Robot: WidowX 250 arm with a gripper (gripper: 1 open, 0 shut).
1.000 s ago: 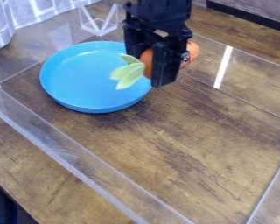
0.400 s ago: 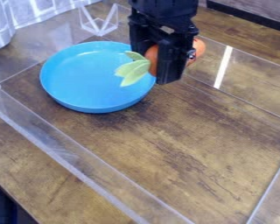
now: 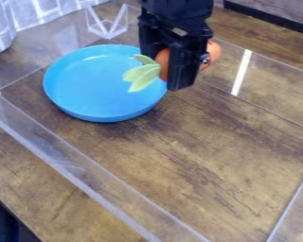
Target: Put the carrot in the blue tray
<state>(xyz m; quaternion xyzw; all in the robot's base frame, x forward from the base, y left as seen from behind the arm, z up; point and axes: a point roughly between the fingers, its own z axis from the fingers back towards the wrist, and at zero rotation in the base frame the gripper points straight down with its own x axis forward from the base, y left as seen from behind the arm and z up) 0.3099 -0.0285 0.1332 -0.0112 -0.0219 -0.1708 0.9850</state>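
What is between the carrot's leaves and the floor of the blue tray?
Nothing: in the camera view, the carrot hangs in the shut gripper, leaves over the bare blue tray.

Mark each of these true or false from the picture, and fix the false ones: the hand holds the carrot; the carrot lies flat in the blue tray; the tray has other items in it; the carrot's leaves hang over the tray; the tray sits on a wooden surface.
1. The hand holds the carrot. True: it is shut on it.
2. The carrot lies flat in the blue tray. False: it is up in the hand at the tray's right edge, not released.
3. The tray has other items in it. False: nothing lies in it.
4. The carrot's green leaves hang over the tray. True.
5. The tray sits on a wooden surface. True.
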